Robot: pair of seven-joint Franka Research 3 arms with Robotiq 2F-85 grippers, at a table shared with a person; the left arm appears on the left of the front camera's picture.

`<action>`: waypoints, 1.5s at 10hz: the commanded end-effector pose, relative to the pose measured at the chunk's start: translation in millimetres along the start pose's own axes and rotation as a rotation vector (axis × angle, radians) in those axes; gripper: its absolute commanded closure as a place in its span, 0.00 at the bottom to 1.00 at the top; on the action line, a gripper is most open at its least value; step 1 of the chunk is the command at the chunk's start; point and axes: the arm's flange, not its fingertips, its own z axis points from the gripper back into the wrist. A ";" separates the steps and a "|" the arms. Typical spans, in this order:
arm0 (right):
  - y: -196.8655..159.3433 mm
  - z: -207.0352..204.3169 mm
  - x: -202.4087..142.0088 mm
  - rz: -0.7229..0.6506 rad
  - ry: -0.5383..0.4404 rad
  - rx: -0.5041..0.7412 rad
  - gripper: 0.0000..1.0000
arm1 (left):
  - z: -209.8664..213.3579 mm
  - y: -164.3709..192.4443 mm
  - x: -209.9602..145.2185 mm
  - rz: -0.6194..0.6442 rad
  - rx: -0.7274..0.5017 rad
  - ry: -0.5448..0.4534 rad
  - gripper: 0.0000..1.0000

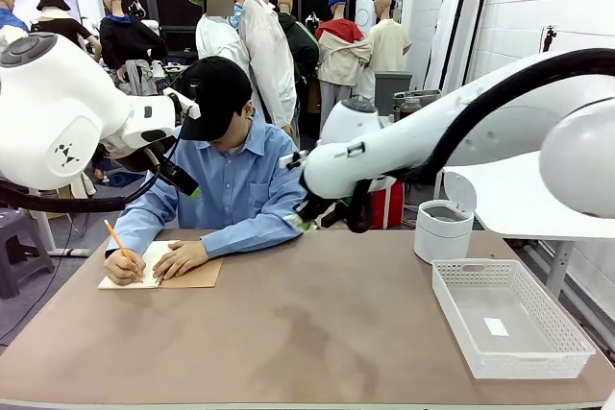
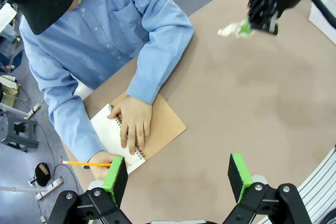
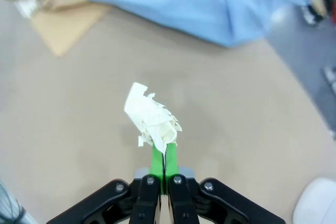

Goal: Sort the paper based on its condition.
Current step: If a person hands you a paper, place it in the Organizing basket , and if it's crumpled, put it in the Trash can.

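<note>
- Clamped shut in the right pincer [image 3: 164, 153]: a wad [image 3: 152, 121], nipped by its lower edge with the pads pressed together and nothing else touching it.
- Hanging well clear of the desk [image 2: 236, 103], over the far side near the person [image 2: 105, 40]. Up in the air to travel, by the look of it, not to be set down here.
- Spread wide and empty at the left pincer [image 2: 178, 174], hovering high above the far side, by the notebook. Set back from the action, leaving the other arm room.
- Over at the notebook [image 2: 165, 127]: pinned flat under one hand [image 2: 135, 124], written on with a pencil [image 2: 84, 163] in the other. No part of the sorting.
- Off to the right: a basket [image 1: 480, 265] and a round bin [image 1: 442, 232] with its lid up, just beside each other.
- Inside the basket, a small pale slip [image 1: 496, 326], possibly flat paper, though too small to tell.
- Crumpled, so probably bound for the bin rather than the basket.
</note>
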 end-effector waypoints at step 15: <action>-86.9 61.5 -46.0 -0.631 0.058 -0.507 1.00 | -0.1 0.0 0.0 -0.004 0.001 0.000 0.00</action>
